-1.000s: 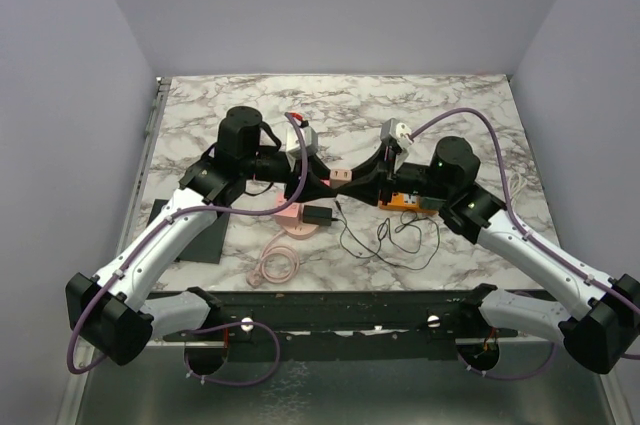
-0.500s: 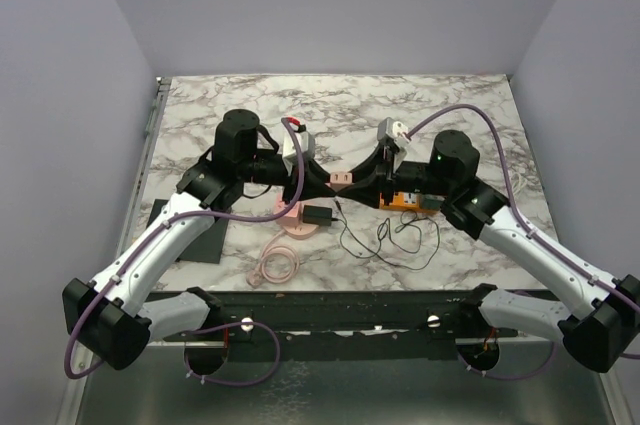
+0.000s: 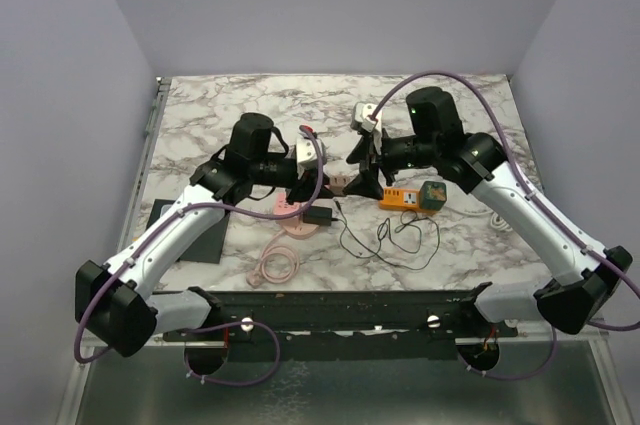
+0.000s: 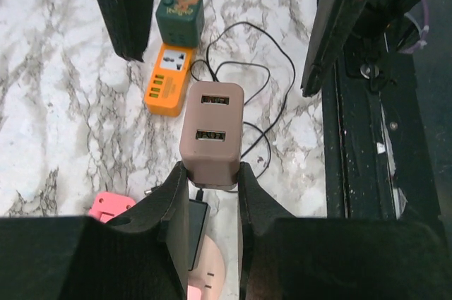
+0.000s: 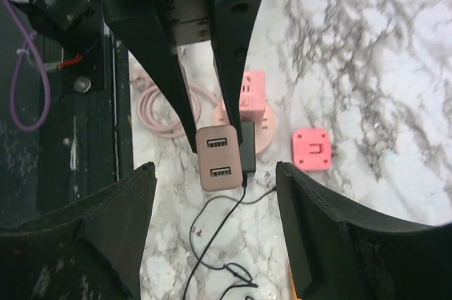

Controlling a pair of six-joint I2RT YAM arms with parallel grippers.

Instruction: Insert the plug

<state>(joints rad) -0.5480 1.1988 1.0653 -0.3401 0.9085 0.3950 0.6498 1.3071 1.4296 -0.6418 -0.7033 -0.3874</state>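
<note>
The plug (image 4: 212,133) is a dusty-pink charger block with two USB ports on its face. My left gripper (image 4: 210,173) is shut on its lower sides and holds it above the table. In the right wrist view the plug (image 5: 222,157) hangs between the left gripper's black fingers (image 5: 236,53). My right gripper (image 5: 214,173) stands open and wide on either side of it, touching nothing. From above, the plug (image 3: 340,183) sits between the left gripper (image 3: 326,185) and the right gripper (image 3: 361,180). Its prongs are hidden.
An orange power strip (image 3: 400,198) lies beside a green cube (image 3: 432,195). Under the plug are a round pink socket base (image 3: 293,222), a black adapter (image 3: 318,215) with a thin black cable (image 3: 385,240) and a small pink square (image 5: 313,149). A pink cable coil (image 3: 277,267) lies near the front edge.
My right gripper has opened off the plug and its arm has swung left and back. My left gripper has closed on the plug and now holds it alone.
</note>
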